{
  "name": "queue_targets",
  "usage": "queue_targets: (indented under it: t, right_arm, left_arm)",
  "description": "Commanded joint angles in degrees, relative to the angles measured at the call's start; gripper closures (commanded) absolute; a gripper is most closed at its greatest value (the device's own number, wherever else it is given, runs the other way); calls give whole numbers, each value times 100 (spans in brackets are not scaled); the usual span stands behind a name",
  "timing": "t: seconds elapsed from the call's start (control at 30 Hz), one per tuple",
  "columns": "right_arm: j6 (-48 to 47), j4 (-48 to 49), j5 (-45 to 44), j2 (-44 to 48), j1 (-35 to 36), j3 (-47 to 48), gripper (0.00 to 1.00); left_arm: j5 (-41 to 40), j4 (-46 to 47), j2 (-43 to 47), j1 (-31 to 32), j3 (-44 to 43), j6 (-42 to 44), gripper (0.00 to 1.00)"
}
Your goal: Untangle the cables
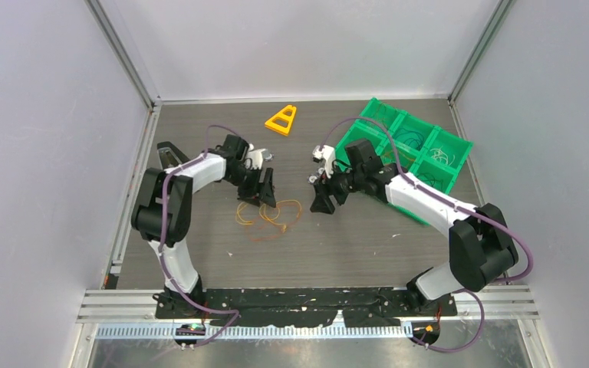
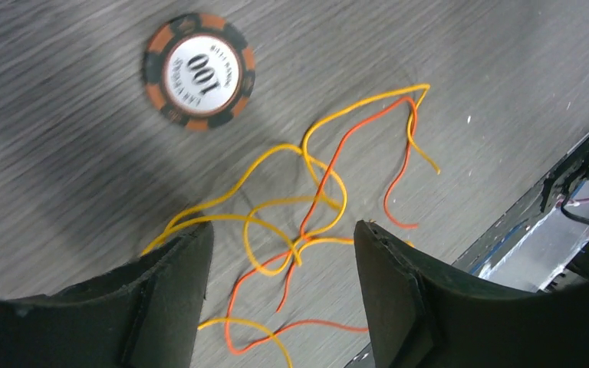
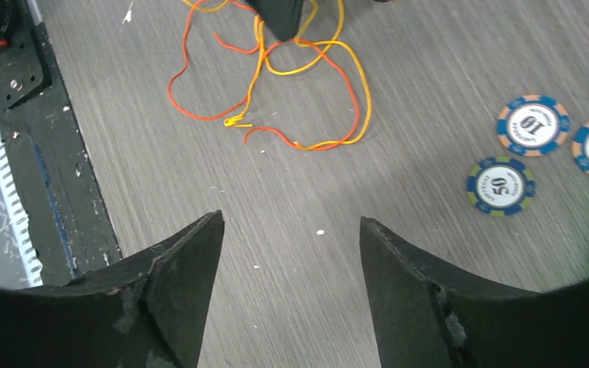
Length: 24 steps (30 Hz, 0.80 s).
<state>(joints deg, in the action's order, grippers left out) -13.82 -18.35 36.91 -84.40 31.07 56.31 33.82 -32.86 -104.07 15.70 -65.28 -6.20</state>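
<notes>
Top external view: the cables (image 1: pixel 268 215) lie in a loose orange and yellow tangle on the grey wood-grain surface (image 1: pixel 353 245), near its middle. The left jaws hang over the tangle's far edge. The right jaws stand just to its right, apart from the wires. Further back lies a yellow triangle frame (image 1: pixel 282 119), and a green compartment bin (image 1: pixel 406 142) sits at the far right, partly behind the right arm (image 1: pixel 422 199).

In the left wrist view the left jaws stand wide apart with nothing held. The wires cross one another on the surface in the gap below them, orange strands among yellow loops. An orange-and-black poker chip (image 2: pixel 199 71) marked 100 lies beyond the tangle, apart from the wires.

In the right wrist view the right jaws are likewise spread and hold nothing. The tangle lies ahead, and one black fingertip (image 3: pixel 280 15) of the left jaws covers its far part. Three blue poker chips (image 3: pixel 531 125) lie to the right, well apart from the wires, one of them cut off by the frame's edge. A black base plate (image 3: pixel 46 153) runs along the left.
</notes>
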Motion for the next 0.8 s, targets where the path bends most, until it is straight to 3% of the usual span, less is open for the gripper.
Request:
queue_targets:
  t: [0.0,0.13,0.23,0.37,0.6,0.77]
  right_arm:
    - [-100,34,-66,244,-130,234,26]
    - [-145,244,-179,501,-145,120,13]
    - [-2,816,-335,765,-151,-191,7]
    - [-64,1158,-194,936,-157,-330,5]
    - [243,2364,21,1336,-141,-607,2]
    - [619,3450,62,1611,137,-470,4]
  left_arm:
    - [-67,243,-439,352,-369,-614,32]
    - [340,472,-775,508,-422,-812,41]
    - [624,702,-558,513,-489,-733,70]
    - [1029,851,543,513,-413,-394,100]
    - [1534,939,2833,530,-486,-230,100]
    - [1587,758,3481,530,-1024,-263,100]
